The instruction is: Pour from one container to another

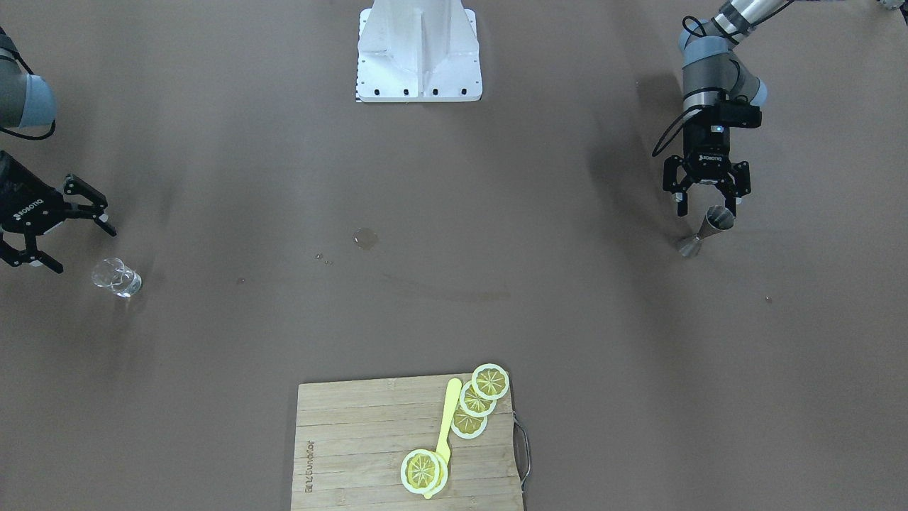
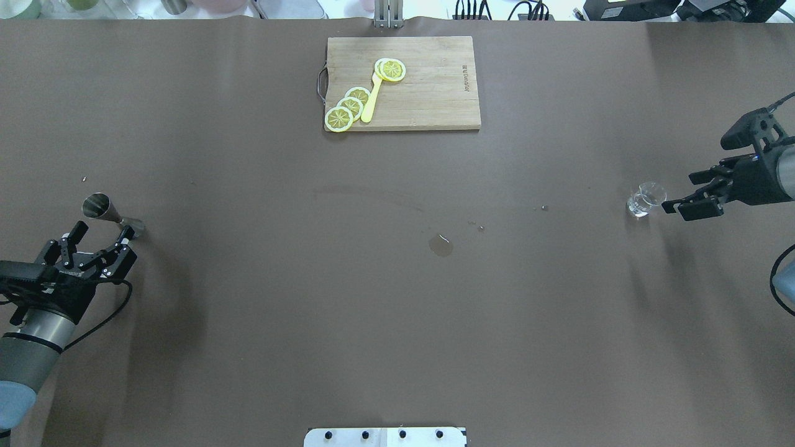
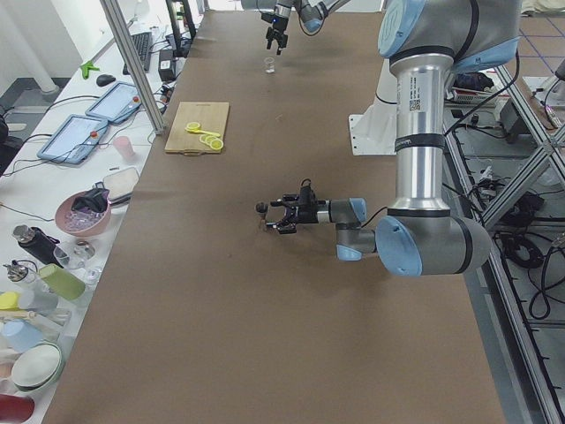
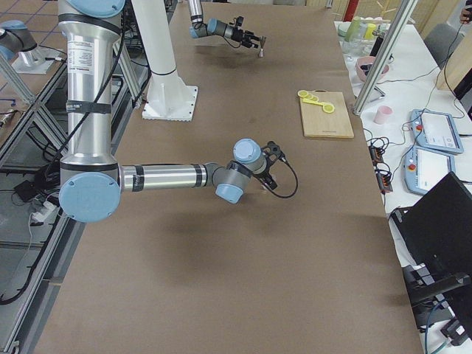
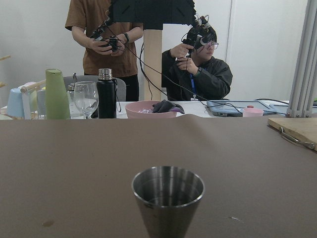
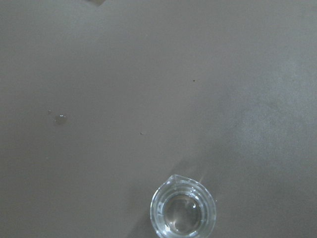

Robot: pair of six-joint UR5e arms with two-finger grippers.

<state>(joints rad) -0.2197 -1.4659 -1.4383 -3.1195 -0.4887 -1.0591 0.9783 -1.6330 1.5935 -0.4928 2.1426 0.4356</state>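
Note:
A steel jigger stands upright on the brown table at the robot's left, also in the front view and close up in the left wrist view. My left gripper is open just behind it, on the robot's side, holding nothing. A small clear glass beaker with a little liquid stands at the robot's right; the right wrist view looks down into it. My right gripper is open beside the beaker, apart from it.
A wooden cutting board with lemon slices and a yellow knife lies at the far middle edge. A small puddle and some droplets mark the table's middle. The robot's white base stands at the near edge.

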